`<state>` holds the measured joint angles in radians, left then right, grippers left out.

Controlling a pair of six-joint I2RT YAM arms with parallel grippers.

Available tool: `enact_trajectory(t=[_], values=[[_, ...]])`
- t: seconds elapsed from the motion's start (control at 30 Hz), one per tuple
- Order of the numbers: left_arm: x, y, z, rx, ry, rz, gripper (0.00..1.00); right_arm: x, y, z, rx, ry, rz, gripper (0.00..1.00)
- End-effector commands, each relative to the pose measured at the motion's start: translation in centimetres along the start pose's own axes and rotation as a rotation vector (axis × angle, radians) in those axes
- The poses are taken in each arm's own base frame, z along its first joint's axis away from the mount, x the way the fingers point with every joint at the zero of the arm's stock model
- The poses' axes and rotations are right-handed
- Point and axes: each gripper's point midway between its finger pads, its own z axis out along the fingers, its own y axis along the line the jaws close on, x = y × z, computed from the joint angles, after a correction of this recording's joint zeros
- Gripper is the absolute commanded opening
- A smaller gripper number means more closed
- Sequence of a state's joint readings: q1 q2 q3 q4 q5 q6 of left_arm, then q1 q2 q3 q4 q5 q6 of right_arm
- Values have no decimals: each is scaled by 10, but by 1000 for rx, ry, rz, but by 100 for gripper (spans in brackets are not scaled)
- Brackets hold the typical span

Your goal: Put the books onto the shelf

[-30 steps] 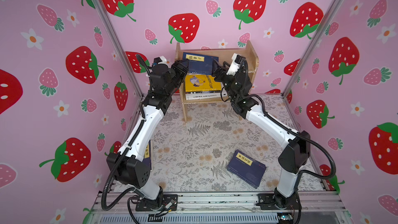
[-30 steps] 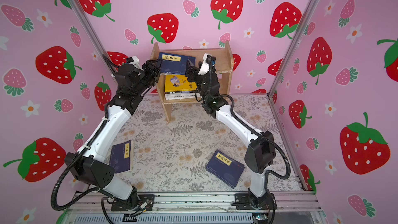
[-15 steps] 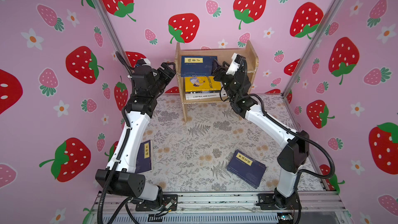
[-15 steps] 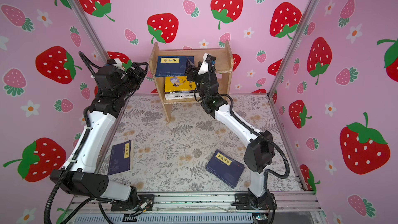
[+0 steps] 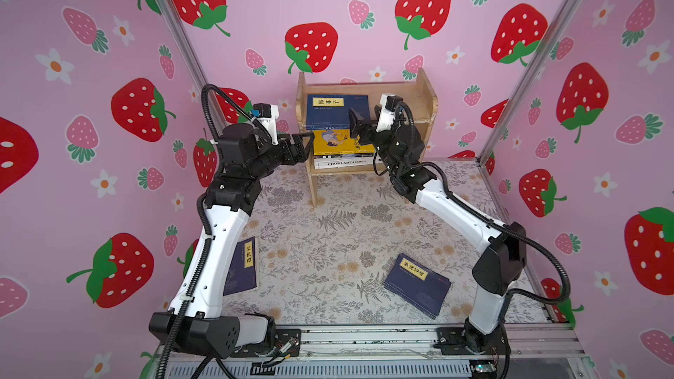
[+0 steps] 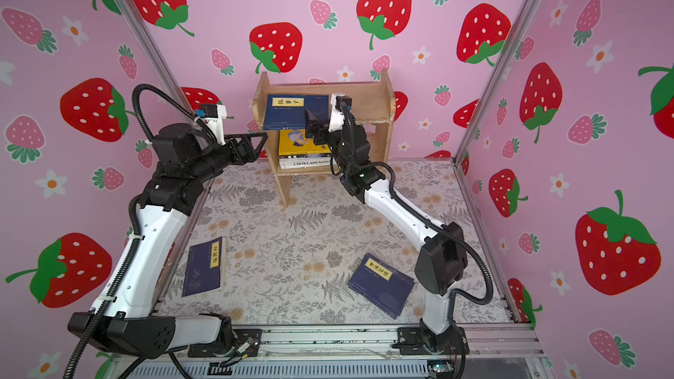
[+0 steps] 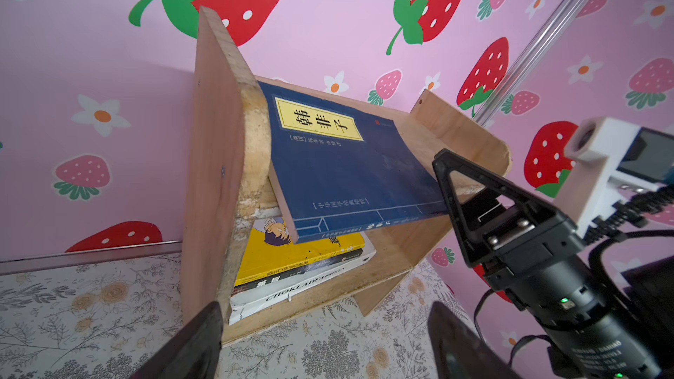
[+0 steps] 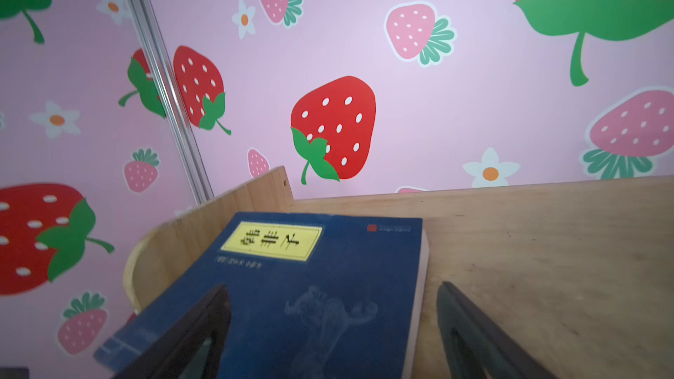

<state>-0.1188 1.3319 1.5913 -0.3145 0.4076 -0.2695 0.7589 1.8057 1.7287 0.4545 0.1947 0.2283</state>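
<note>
The wooden shelf (image 5: pixel 425 103) (image 6: pixel 383 103) stands at the back. A navy book with a yellow label (image 5: pixel 330 113) (image 6: pixel 284 113) (image 7: pixel 339 162) (image 8: pixel 310 286) lies flat on its top tier, overhanging the front. On the lower tier a yellow book (image 7: pixel 291 257) and a dark one are stacked on the white Chokladfabriken (image 7: pixel 302 288). Two more navy books (image 5: pixel 242 267) (image 5: pixel 417 286) lie on the table. My right gripper (image 5: pixel 359 129) (image 8: pixel 333 297) is open over the top book's right edge. My left gripper (image 5: pixel 304 145) (image 7: pixel 324 322) is open beside the shelf's left panel (image 7: pixel 215 176), holding nothing.
Pink strawberry walls close in on three sides, with metal corner posts (image 5: pixel 521 78) near the shelf. A floral mat (image 5: pixel 328 235) covers the table. The right half of the shelf's top board (image 8: pixel 529 249) is bare wood.
Both grippers have let go of the navy book, which now rests on the top tier. The left gripper opened and drew back to the shelf's left side. The right gripper opened in place.
</note>
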Motion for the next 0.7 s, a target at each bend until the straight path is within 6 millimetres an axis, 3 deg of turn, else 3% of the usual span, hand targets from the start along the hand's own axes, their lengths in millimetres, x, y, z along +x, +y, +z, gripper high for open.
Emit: enact_trajectory(t=[0.0, 0.17, 0.37, 0.67], values=[[3, 4, 0, -23, 1, 94, 90, -55, -6, -35, 21, -117, -209, 91], [-1, 5, 6, -23, -29, 110, 90, -63, -15, -67, 52, -154, -271, 94], [-13, 6, 18, -23, -73, 107, 87, -46, -8, -52, 13, -126, -280, 91], [-15, 11, 35, -43, -72, 120, 81, -31, 1, -40, -33, -103, -272, 73]])
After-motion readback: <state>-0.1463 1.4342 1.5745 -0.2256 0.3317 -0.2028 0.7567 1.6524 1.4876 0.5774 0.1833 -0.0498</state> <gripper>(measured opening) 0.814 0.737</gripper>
